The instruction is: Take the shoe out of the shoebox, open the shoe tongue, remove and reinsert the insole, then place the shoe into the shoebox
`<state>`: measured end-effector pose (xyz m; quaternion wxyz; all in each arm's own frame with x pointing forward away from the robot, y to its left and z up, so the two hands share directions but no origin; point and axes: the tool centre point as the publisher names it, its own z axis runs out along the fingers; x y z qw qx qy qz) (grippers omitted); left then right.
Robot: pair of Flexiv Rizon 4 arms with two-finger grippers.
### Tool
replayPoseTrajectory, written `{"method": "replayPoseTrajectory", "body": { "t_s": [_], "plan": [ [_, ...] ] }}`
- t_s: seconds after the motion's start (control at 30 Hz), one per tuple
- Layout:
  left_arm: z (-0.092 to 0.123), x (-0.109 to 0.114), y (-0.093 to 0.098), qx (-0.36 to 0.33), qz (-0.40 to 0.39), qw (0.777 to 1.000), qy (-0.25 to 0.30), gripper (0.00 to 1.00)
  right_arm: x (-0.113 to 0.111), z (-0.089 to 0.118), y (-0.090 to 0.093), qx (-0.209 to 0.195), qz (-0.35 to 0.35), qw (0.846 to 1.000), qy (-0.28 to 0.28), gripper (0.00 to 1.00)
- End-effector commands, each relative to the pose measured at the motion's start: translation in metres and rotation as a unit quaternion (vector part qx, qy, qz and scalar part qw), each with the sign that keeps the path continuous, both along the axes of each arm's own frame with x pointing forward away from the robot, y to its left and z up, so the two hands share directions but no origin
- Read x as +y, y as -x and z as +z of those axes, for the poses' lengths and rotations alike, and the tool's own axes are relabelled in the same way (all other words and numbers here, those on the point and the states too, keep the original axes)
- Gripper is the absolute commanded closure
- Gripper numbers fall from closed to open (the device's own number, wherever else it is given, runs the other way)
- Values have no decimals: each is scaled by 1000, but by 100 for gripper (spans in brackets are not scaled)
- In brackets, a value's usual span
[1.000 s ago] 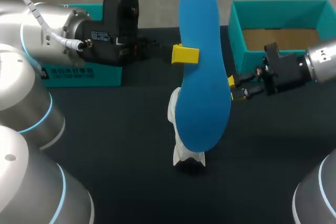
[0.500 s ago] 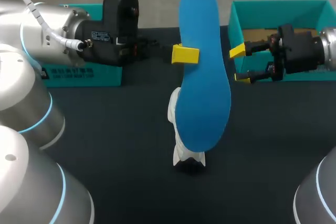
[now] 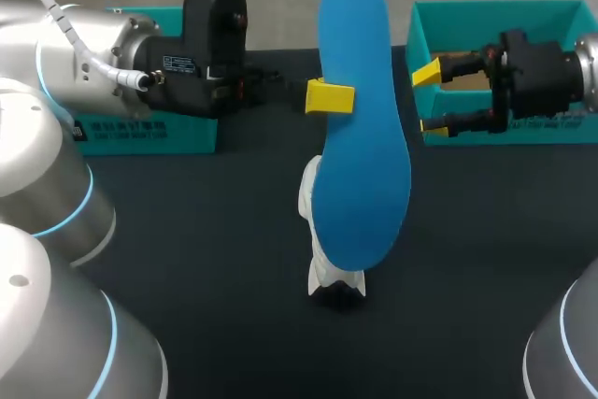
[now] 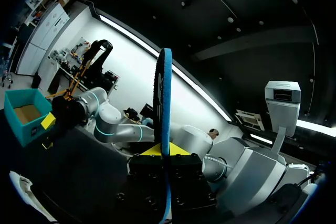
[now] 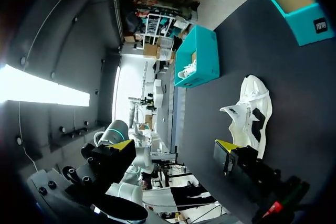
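Note:
My left gripper (image 3: 334, 98) is shut on the blue insole (image 3: 360, 137) and holds it upright, high above the table's middle. In the left wrist view the insole (image 4: 164, 108) stands edge-on between that gripper's (image 4: 164, 151) yellow tips. The white shoe (image 3: 325, 273) lies on the black table under the insole, partly hidden by it. My right gripper (image 3: 429, 98) is open and empty, to the right of the insole, in front of the teal shoebox (image 3: 420, 39). In the right wrist view the shoe (image 5: 252, 109) lies ahead of the right gripper (image 5: 173, 148), apart from its fingers.
A second teal box (image 3: 140, 130) stands at the back left behind my left arm; the right wrist view shows something white inside this box (image 5: 202, 72). The shoebox floor (image 3: 505, 67) shows bare cardboard. The black table (image 3: 215, 231) stretches in front of the shoe.
My right gripper has pulled back from beside the insole, toward the shoebox and upward, and turned, staying open. The left gripper and insole have not moved.

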<state>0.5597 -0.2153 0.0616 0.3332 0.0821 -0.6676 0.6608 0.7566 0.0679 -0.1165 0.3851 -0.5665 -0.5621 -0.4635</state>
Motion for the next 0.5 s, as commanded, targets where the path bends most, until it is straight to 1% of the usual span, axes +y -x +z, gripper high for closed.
{"method": "replayPoseTrajectory", "body": {
  "t_s": [0.03, 0.1, 0.13, 0.2, 0.23, 0.33, 0.5],
  "plan": [
    [0, -2, -1, 0, -1, 1000, 1, 100, -3, 17, 11, -8, -16, 1000, -15, 0],
    [0, -2, -1, 0, -1, 1000, 1, 100, -5, 26, 15, -14, -15, 1000, -20, 0],
    [0, -2, -1, 0, -1, 1000, 1, 100, -5, 33, 17, -24, -13, 999, -44, 0],
    [0, -2, -1, 0, -1, 1000, 1, 100, -5, 38, 19, -24, -8, 997, -66, 0],
    [0, -2, -1, 0, -1, 1000, 1, 100, -3, 40, 20, -24, -6, 998, -63, 0],
    [0, -2, -1, 0, -1, 1000, 1, 100, 3, 39, 18, -18, 10, 997, -76, 0],
    [0, -2, -1, 0, -1, 1000, 1, 100, 15, 30, 14, -3, 31, 998, -63, 0]
  ]
}}
